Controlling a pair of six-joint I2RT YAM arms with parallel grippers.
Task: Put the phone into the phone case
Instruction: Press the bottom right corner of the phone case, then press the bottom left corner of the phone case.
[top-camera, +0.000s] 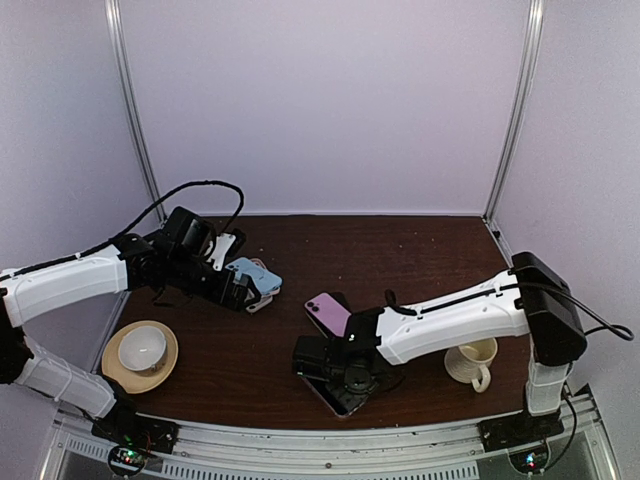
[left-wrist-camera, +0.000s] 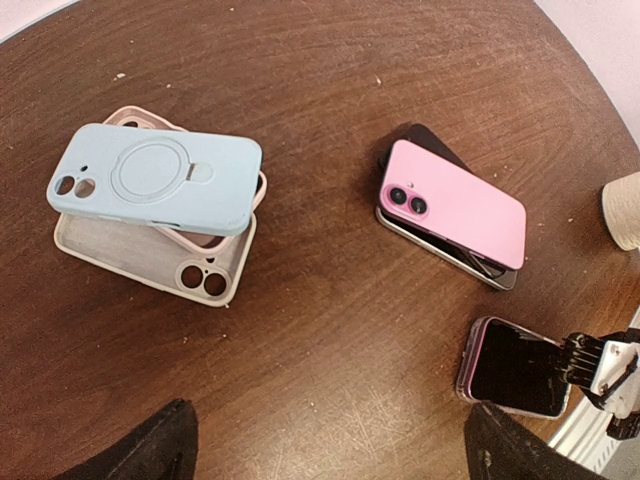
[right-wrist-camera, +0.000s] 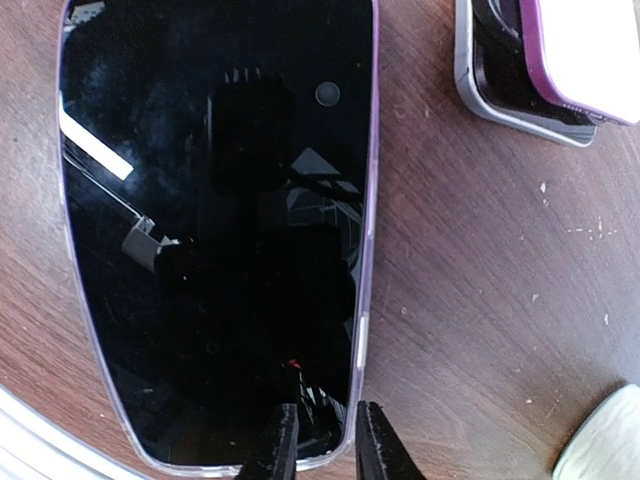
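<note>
A black-screened phone (right-wrist-camera: 215, 230) lies face up inside a clear, purple-tinted phone case (right-wrist-camera: 362, 300) near the table's front edge (top-camera: 340, 398). My right gripper (right-wrist-camera: 325, 445) stands over its near corner, jaws a narrow gap apart. One fingertip is over the screen, the other outside the case rim. A pink phone (left-wrist-camera: 455, 210) rests on a dark phone. A light blue case (left-wrist-camera: 155, 175) tops a pink and a cream case (left-wrist-camera: 150, 260). My left gripper (left-wrist-camera: 330, 450) hangs wide open above bare wood, holding nothing.
A white cup on a tan saucer (top-camera: 140, 350) sits at the front left. A cream ribbed mug (top-camera: 472, 362) stands at the front right, close to the right arm. The cased phone lies almost at the table's front edge.
</note>
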